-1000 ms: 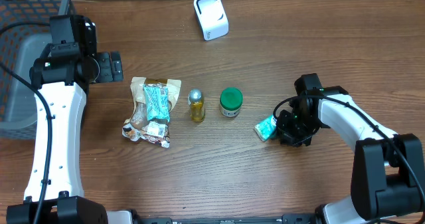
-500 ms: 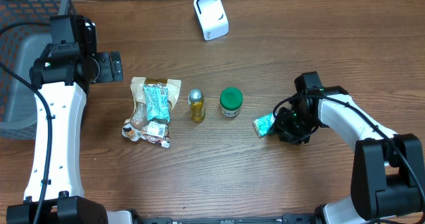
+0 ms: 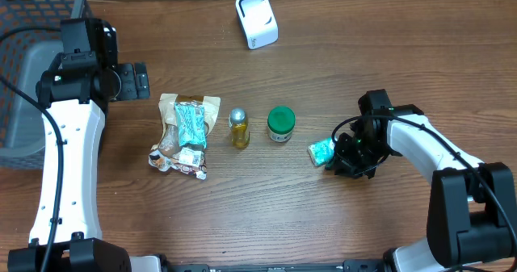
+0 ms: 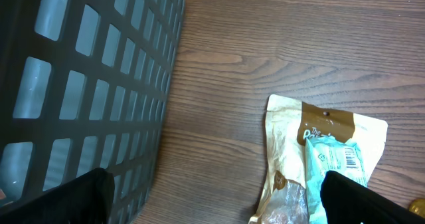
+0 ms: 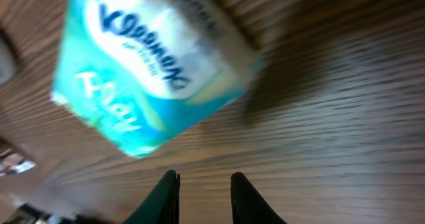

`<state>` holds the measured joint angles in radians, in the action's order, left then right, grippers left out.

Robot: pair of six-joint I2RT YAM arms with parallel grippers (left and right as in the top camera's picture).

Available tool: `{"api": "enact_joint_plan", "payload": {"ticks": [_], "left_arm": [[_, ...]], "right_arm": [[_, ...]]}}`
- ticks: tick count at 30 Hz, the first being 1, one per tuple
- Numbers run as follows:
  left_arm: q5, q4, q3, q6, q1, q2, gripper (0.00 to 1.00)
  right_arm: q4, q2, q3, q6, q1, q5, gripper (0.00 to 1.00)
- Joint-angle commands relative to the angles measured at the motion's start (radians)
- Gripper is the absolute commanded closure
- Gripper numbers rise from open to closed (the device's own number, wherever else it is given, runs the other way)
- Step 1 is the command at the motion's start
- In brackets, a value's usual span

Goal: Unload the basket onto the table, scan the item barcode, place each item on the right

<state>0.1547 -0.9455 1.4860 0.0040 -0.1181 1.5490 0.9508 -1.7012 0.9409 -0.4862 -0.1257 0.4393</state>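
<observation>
As the right pincer (image 5: 204,187) gapes narrowly, the tissue pack (image 5: 156,71) seems unheld.

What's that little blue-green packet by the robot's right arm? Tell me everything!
The tissue pack is a small soft plastic packet, teal and white, with Kleenex printed in dark blue. It lies on the wooden table, right of the green-lidded jar. The right gripper points at it, jaws slightly apart, nothing between them.

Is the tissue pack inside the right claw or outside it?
Outside: the tissue pack sits on the table beyond the right claw; only bare wood shows between its fingertips.
</observation>
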Motion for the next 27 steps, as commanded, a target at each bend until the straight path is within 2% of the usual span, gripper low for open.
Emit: {"api": "enact_joint_plan", "payload": {"ticks": [1,10,23,27], "left_arm": [[0.005,0.003,0.023,0.019,0.0,-0.015,0.0],[0.005,0.003,0.023,0.019,0.0,-0.015,0.0],[0.005,0.003,0.023,0.019,0.0,-0.015,0.01],[0.005,0.003,0.023,0.019,0.0,-0.015,0.0]], "right_arm": [[-0.019,0.003,-0.003,-0.013,0.003,0.09,0.76],[-0.073,0.003,-0.002,-0.069,0.004,0.102,0.76],[-0.144,0.003,0.003,-0.073,0.004,0.101,0.72],[-0.156,0.003,0.003,-0.156,0.003,0.057,0.72]]}}
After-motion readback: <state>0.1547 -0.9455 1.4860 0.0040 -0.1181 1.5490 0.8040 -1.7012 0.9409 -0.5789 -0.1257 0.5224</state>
